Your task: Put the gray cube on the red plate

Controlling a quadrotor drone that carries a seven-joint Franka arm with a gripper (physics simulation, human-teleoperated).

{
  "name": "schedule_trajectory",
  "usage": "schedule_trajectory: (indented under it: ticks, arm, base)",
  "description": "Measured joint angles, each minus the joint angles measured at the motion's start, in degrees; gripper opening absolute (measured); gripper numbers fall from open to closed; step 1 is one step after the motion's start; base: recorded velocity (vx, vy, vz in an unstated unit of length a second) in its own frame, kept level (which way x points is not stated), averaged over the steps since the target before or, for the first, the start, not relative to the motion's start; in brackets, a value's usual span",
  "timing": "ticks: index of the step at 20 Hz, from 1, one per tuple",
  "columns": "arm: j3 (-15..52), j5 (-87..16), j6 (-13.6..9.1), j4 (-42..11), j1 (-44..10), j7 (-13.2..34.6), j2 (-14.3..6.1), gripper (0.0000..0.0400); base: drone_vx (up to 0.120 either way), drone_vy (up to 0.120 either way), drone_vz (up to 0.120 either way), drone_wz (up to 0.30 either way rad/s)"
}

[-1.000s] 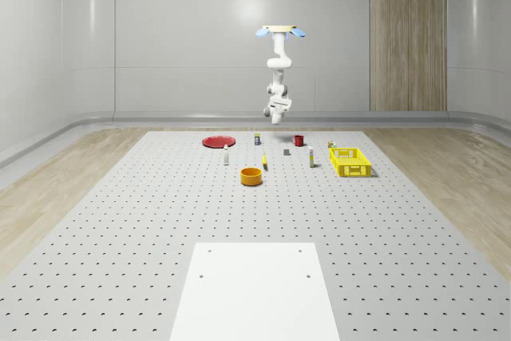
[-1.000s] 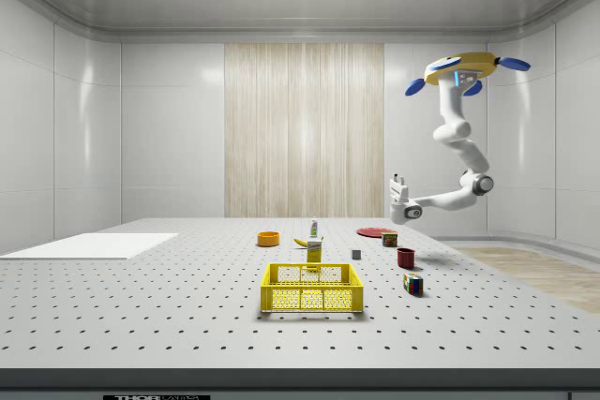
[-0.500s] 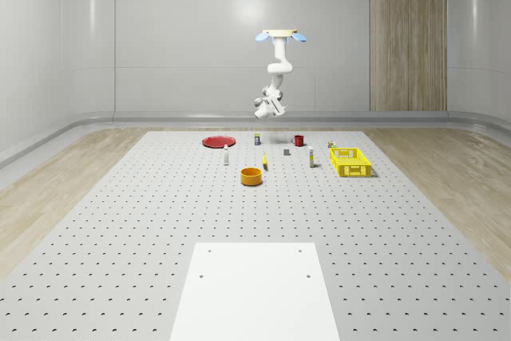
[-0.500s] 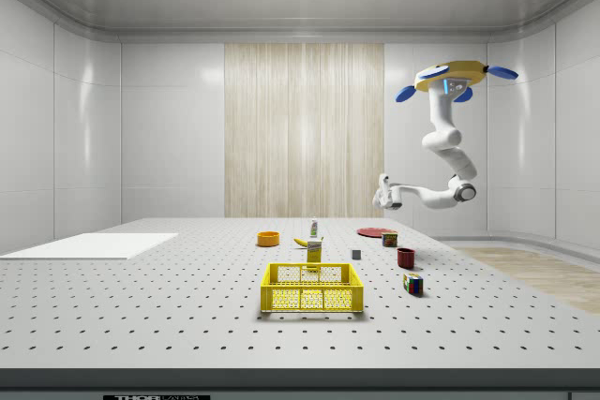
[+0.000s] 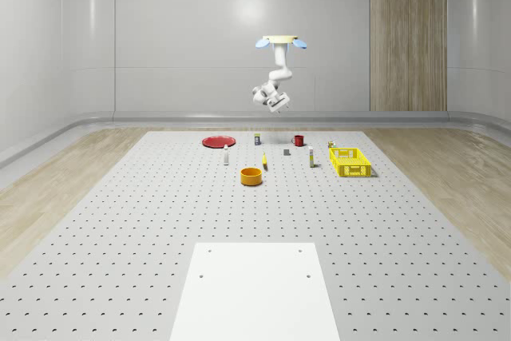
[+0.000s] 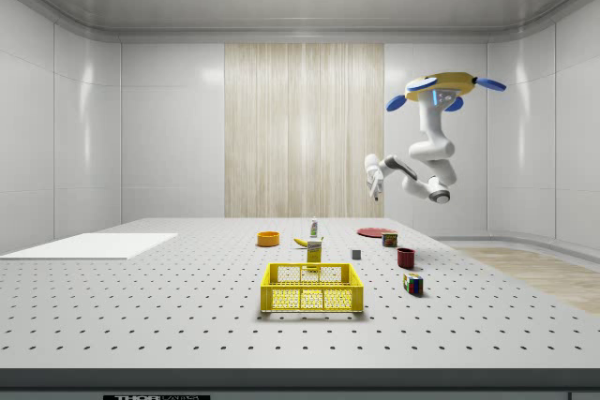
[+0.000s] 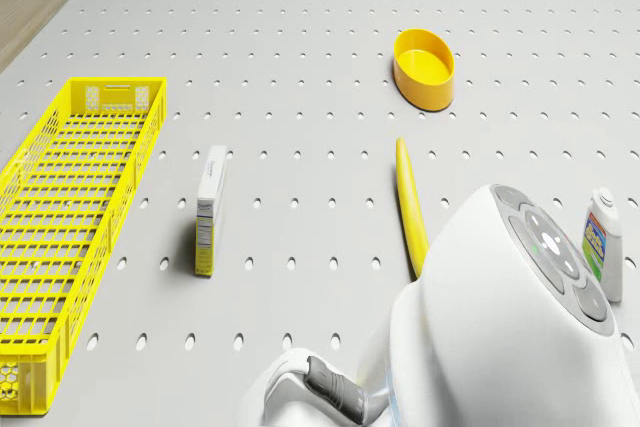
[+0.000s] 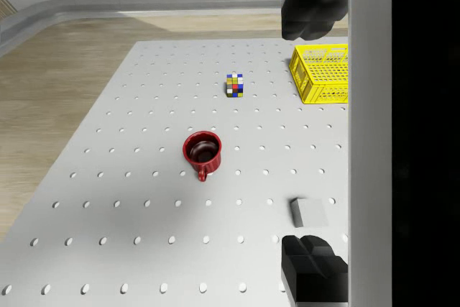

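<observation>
Whole-scene: my drone hovers high over table's far end, gripper aloft; flat round red plate bare, so nothing placed yet

Side: small gray cube on table, well below arm

Wrist: black fingertips spread apart, empty; cube beside red mug. Descent, grasp, carry all remain

mug between puzzle cube, block
</observation>
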Motion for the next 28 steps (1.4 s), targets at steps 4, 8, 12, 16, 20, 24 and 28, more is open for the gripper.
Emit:
schedule_trajectory:
  ticks: [4,8,12,16,20,24,28]
  arm:
    - [5.0,-7.8,-4.4,-3.0,-9.5,6.4,-2.7,0.0400]
    - [7.8,-10.9,-6.7,-4.0,-15.2,10.1,-4.8,0.0400]
    - [9.4,-11.8,-7.4,-4.3,-18.4,12.3,-6.6,0.0400]
    - [10.4,-11.8,-7.2,-4.4,-20.2,13.6,-8.1,0.0400]
    - [11.1,-11.5,-6.5,-4.3,-21.3,14.5,-9.5,0.0400]
    - [11.7,-10.9,-5.6,-4.2,-22.1,15.1,-10.8,0.0400]
    - [12.1,-10.3,-4.7,-4.2,-22.7,15.6,-12.0,0.0400]
  base:
    - [0.120,0.000,-0.120,0.000]
    - [0.120,0.000,-0.120,0.000]
    - [0.120,0.000,-0.100,0.000]
    - [0.120,0.070,0.000,0.000]
    - [0.010,0.000,-0.110,0.000]
    - [0.050,0.000,-0.120,0.000]
    - [0.080,0.000,-0.120,0.000]
